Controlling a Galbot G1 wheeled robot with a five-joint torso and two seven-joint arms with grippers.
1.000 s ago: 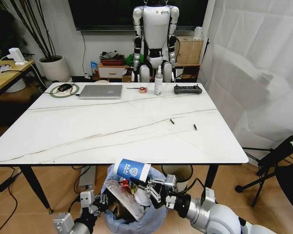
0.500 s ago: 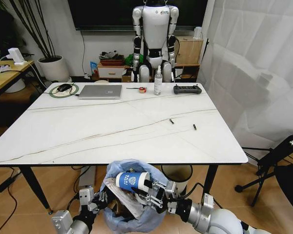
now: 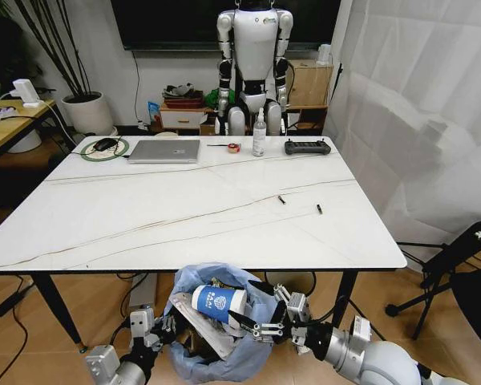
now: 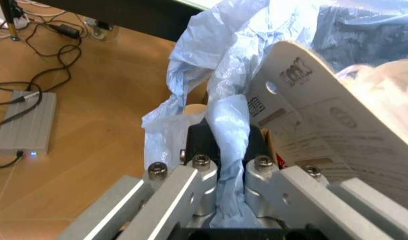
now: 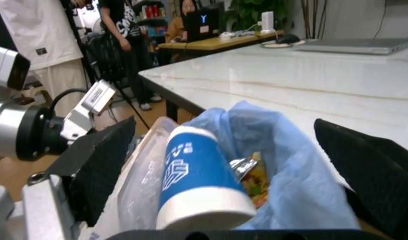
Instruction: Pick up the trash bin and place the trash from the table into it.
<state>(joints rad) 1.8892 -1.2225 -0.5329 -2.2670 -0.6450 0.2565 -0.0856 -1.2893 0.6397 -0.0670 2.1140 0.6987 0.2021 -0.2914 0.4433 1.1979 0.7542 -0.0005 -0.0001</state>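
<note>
**Cup released into bin**

Your right gripper [image 3: 266,329] had let go: fingers spread open, backed off the paper cup [image 3: 217,303], which lay atop the trash bin [image 3: 216,362] at lower centre, below the counter [image 3: 224,216] edge. Left gripper [image 4: 225,165] fingers stayed clamped on the bag rim. Inside: cup, cardboard [image 4: 337,125], wrappers.

trash bin [image 3: 224,357]: crinkly translucent plastic bag | paper cup [image 3: 217,303]: glossy | table [image 3: 144,216]: smooth marble-look

White marble-look table [image 3: 184,216] with laptop [image 3: 165,151], spray bottle [image 3: 260,134], tape roll [image 3: 234,147], black controller [image 3: 308,147] along far edge
</note>
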